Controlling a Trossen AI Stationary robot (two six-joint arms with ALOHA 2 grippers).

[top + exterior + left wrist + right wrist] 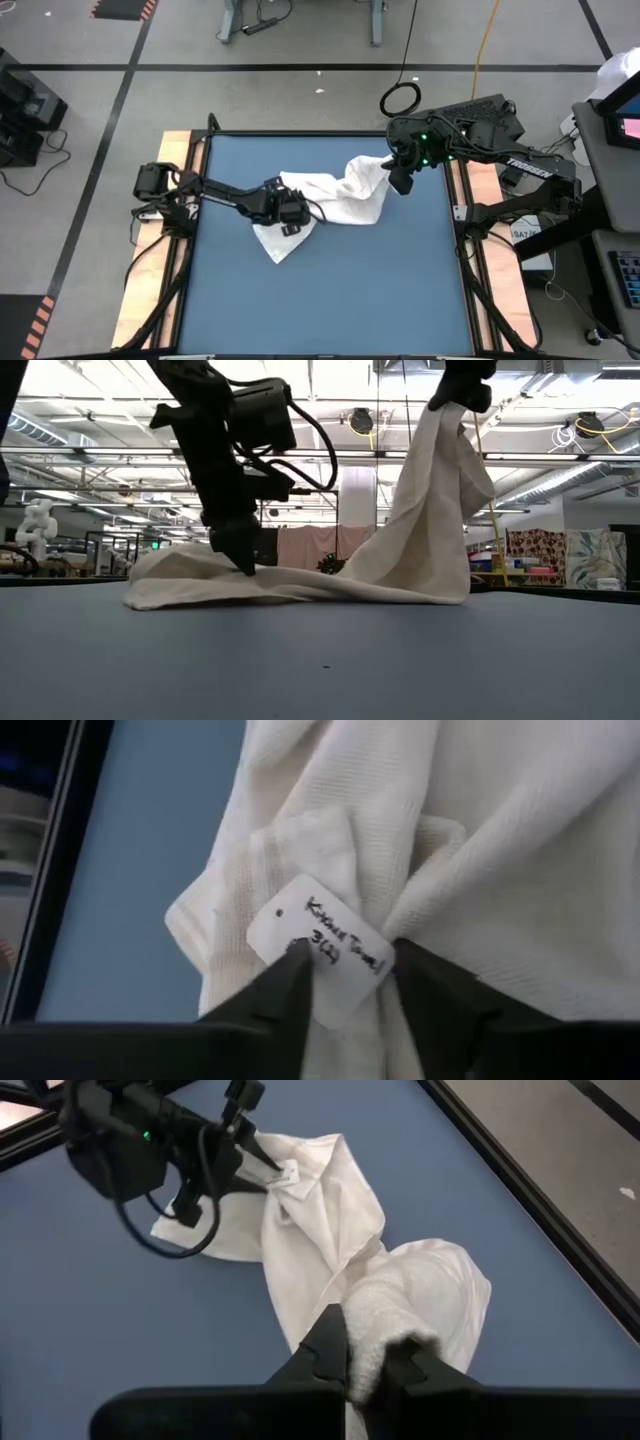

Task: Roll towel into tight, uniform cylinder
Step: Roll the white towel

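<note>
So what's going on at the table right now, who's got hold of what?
Both arms are working the white towel on the blue table. The right end effector is shut on one end and holds it up off the table, so the cloth hangs in a drape. The left end effector is down at the other end, its fingers on either side of a bunched fold by the handwritten tag. The towel is crumpled, not rolled yet.

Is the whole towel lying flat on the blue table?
No, the right pincer holds one end of the towel high up above the table.
</note>
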